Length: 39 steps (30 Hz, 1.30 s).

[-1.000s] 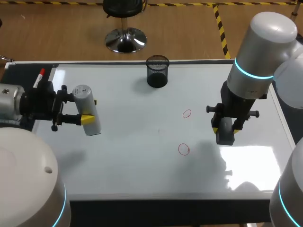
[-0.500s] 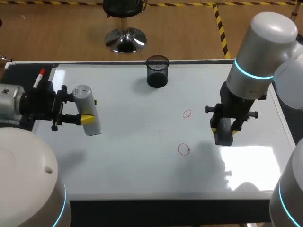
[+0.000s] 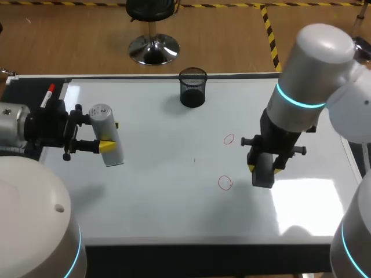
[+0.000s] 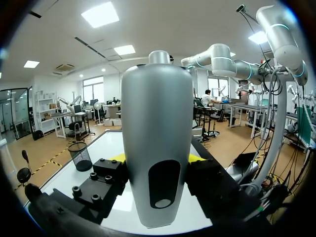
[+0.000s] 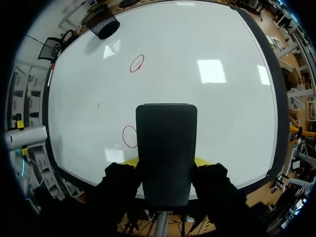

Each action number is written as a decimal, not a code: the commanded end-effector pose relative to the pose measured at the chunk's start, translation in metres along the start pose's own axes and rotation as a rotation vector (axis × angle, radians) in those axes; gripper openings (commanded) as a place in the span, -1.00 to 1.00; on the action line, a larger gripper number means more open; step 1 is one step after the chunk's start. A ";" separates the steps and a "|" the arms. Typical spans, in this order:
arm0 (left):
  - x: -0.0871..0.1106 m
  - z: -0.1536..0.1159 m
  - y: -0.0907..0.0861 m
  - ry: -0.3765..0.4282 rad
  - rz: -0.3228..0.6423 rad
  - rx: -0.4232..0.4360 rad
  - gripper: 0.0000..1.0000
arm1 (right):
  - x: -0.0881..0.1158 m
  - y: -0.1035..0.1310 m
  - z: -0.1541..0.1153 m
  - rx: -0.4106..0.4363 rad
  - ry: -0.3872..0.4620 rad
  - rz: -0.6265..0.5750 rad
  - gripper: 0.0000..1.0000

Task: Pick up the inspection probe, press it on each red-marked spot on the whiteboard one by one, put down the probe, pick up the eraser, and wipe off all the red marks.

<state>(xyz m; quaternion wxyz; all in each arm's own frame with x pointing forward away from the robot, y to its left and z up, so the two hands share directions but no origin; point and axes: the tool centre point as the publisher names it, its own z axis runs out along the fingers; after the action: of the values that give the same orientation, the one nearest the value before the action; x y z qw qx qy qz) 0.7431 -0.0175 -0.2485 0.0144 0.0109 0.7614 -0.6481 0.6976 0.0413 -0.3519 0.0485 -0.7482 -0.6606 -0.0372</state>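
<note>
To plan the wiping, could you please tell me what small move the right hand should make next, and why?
Probably slide the right hand sideways to bring the eraser over the nearer red ring: the eraser is beside that ring, not over it, and the ring is unwiped.

Whiteboard tabletop, black mesh cup at its far edge, two red marks right of middle.
</note>
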 end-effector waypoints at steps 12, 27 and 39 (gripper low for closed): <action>0.002 0.000 -0.001 -0.004 0.003 0.000 -1.00 | 0.055 -0.017 0.019 -0.012 -0.064 -0.024 -1.00; 0.002 0.000 -0.001 -0.004 0.003 0.000 -1.00 | 0.103 -0.018 0.039 0.023 -0.047 -0.090 -1.00; 0.002 0.000 -0.001 -0.004 0.003 0.000 -1.00 | 0.123 -0.015 0.061 0.052 -0.010 -0.116 -1.00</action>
<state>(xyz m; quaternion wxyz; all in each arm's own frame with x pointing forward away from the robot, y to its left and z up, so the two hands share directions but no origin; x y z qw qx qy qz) 0.7431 -0.0175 -0.2486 0.0145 0.0109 0.7614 -0.6481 0.6931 0.1653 -0.3879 0.0587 -0.7088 -0.7026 -0.0219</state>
